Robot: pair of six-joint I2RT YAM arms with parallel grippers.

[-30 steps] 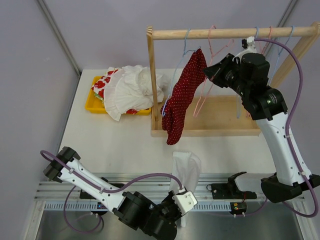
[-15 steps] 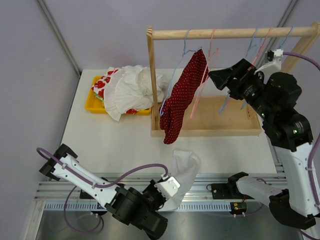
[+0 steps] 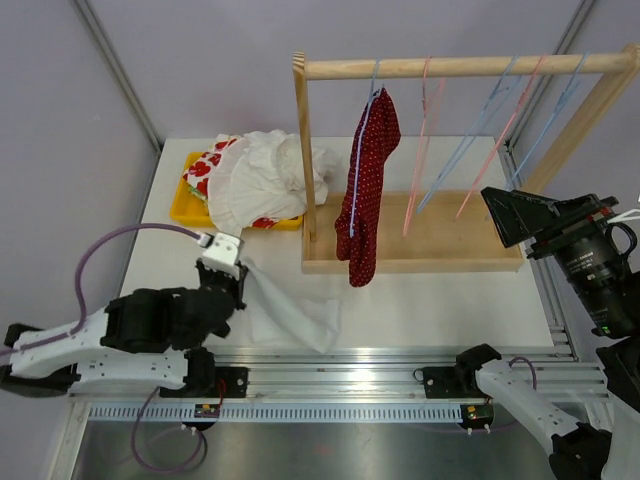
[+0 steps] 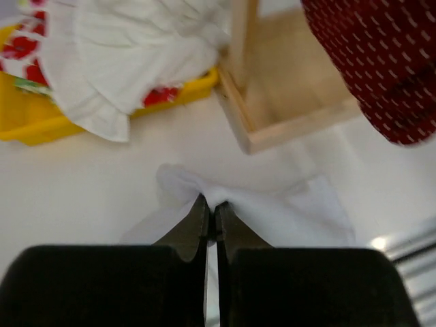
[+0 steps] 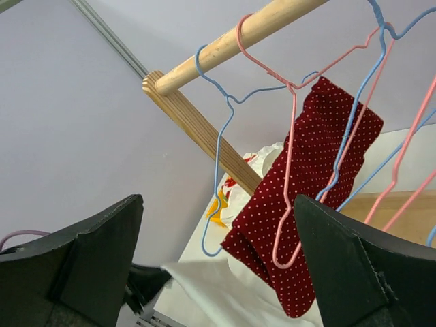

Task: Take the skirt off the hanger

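Left fingers (image 4: 191,228) pinched tight, a fold of the white skirt (image 4: 272,211) caught at the tips. Left gripper (image 4: 210,204) is well above the table (image 3: 430,300). The rest of the skirt hangs down over the table in front of the rack (image 3: 450,66), near its left post and between the rack and the near edge. Yellow bin (image 3: 185,210) with a clothes pile (image 3: 260,175) is just beyond.

Right fingers (image 5: 95,266) spread wide, nothing between them. Right gripper (image 5: 218,204) is at the right end of the rack, close to it, facing the hangers.

Skirt looks already off: pink hanger (image 3: 425,130) hangs bare. Red dotted garment (image 3: 365,190) is draped on a blue hanger (image 3: 355,170) and isn't touched.

Handling, my read:
- Thin, light, floppy cloth with no stiffness.
- It drags and bunches instead of sliding flat.
- Not fragile.
- A pinch on a gathered edge or fold, as now, holds fine. A single layer could slip out.
- Lift it clear before moving, or the trailing end could snag the rack base.

Versus half a second ago:
- Left arm was down at the near rail with the skirt hanging over the edge. It has swung left and up over the table, skirt with it.
- Right arm was up among the hangers. It's now backed off to the right.
- Hangers and red garment hang straighter.
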